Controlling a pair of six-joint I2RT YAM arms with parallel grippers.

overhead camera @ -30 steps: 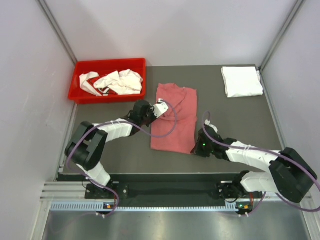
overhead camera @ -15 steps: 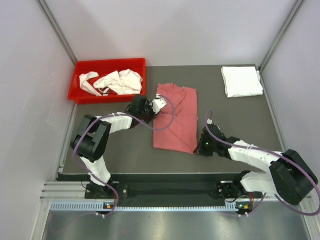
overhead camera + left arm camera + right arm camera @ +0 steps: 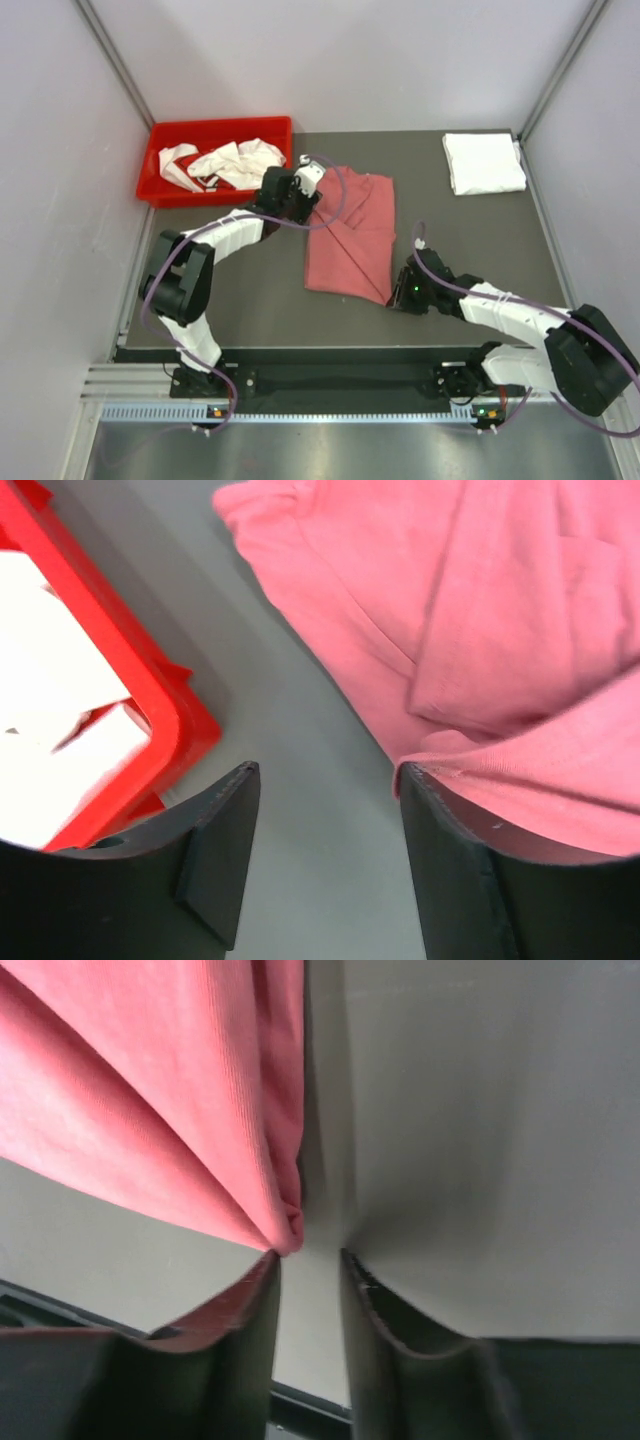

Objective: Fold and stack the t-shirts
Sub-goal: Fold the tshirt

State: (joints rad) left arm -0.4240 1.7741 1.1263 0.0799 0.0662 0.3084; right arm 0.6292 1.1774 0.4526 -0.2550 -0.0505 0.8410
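Note:
The dusty pink t-shirt (image 3: 352, 235) lies folded lengthwise in the middle of the dark table, with a diagonal fold across it. My left gripper (image 3: 316, 190) is at its far left corner, next to the red bin. Its jaws stand open over bare table, and the shirt's edge (image 3: 500, 630) rests against the right finger (image 3: 455, 860). My right gripper (image 3: 399, 294) is at the shirt's near right corner. Its jaws are slightly apart, and the corner (image 3: 288, 1225) lies just past the left fingertip, not pinched. A folded white t-shirt (image 3: 483, 162) lies at the far right.
A red plastic bin (image 3: 160, 190) at the far left holds crumpled white t-shirts (image 3: 235, 163); its corner (image 3: 180, 730) is close to my left finger. Grey walls enclose the table on three sides. The table's near edge (image 3: 300, 1400) is just behind my right gripper.
My left gripper swung toward the far edge, opened and let go of the pink shirt's edge. My right gripper parted its jaws and freed the near corner. The shirt now has a diagonal fold.

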